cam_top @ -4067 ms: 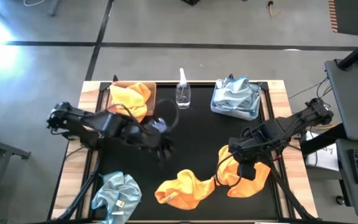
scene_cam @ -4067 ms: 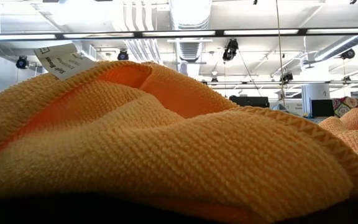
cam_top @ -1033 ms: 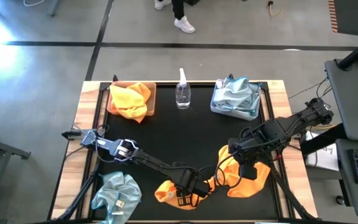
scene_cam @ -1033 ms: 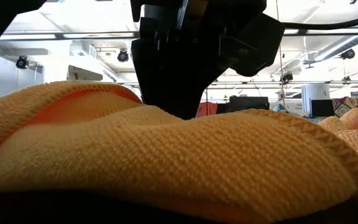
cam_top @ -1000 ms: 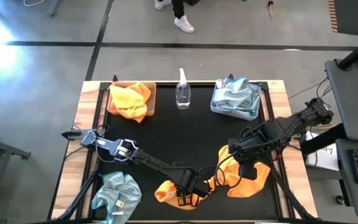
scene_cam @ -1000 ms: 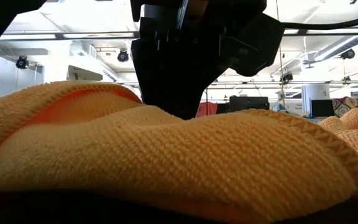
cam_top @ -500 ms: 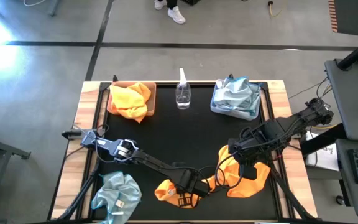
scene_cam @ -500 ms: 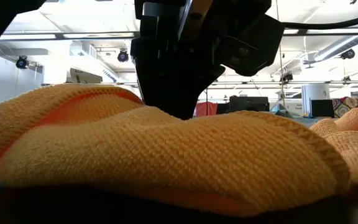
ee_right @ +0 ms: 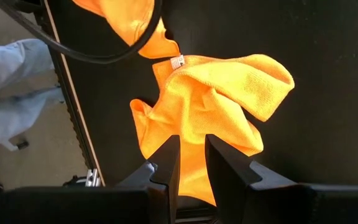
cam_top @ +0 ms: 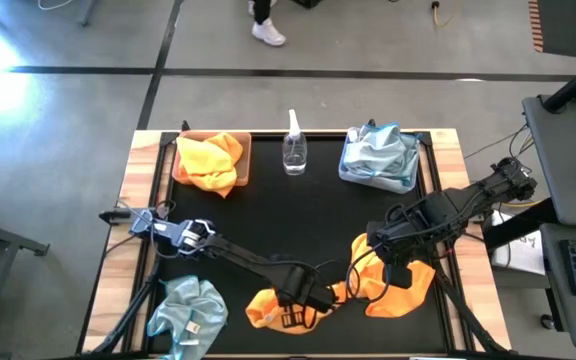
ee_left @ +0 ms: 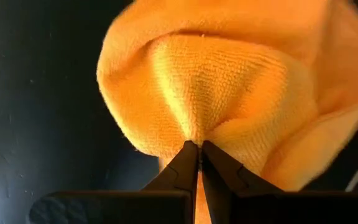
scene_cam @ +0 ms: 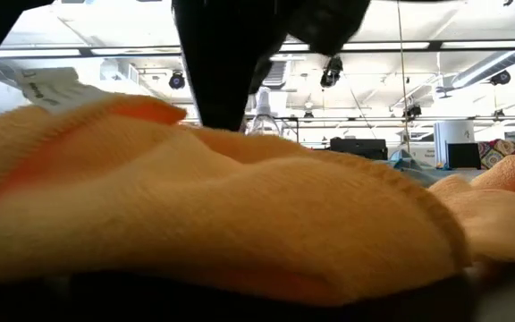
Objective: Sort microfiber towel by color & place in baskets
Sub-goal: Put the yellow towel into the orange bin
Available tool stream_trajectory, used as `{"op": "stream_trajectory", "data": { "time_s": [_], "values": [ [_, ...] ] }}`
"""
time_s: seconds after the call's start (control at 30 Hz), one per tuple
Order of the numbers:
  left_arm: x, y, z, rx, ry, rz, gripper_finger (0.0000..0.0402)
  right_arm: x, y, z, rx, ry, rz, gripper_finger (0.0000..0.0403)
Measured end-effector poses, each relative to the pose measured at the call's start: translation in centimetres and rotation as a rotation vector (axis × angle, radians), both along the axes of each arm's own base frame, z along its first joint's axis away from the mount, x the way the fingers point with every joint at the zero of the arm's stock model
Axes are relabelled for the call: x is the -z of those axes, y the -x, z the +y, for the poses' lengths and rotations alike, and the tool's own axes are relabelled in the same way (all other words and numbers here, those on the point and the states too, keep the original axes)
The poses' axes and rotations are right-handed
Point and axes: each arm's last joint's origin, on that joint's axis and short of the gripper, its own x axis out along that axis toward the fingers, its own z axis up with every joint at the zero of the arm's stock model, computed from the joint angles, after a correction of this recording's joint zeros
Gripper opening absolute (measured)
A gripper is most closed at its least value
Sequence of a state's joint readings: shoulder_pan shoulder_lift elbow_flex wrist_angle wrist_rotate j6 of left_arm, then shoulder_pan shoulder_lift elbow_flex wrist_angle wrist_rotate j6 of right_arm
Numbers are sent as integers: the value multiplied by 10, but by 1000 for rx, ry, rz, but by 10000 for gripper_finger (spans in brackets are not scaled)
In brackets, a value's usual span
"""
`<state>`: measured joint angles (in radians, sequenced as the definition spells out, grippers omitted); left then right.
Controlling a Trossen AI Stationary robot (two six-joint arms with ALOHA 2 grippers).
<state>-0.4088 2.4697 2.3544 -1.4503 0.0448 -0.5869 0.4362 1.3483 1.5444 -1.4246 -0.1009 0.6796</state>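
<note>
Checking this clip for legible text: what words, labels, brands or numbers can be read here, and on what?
Nothing is readable.
White tag on the orange towel, low view: print blurred.
White tag on the second orange towel, right wrist view: too small.
White tag on the blue towel, high view: too small.
Spray bottle: no label visible.

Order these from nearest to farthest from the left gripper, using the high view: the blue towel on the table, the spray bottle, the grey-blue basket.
Left gripper sits at the table's near edge.
1. Blue towel, near left corner.
2. Spray bottle, far middle.
3. Grey-blue basket, far right corner.
</note>
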Motion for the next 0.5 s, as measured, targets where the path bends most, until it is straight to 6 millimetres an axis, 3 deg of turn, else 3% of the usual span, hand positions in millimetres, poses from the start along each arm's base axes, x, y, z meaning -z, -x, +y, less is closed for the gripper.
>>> {"op": "stream_trajectory", "data": {
  "time_s": [0.5],
  "values": [
    [-66,20,8,-62,67,-100,0,0,-2,0,7,14,-30,68]
  ]
}}
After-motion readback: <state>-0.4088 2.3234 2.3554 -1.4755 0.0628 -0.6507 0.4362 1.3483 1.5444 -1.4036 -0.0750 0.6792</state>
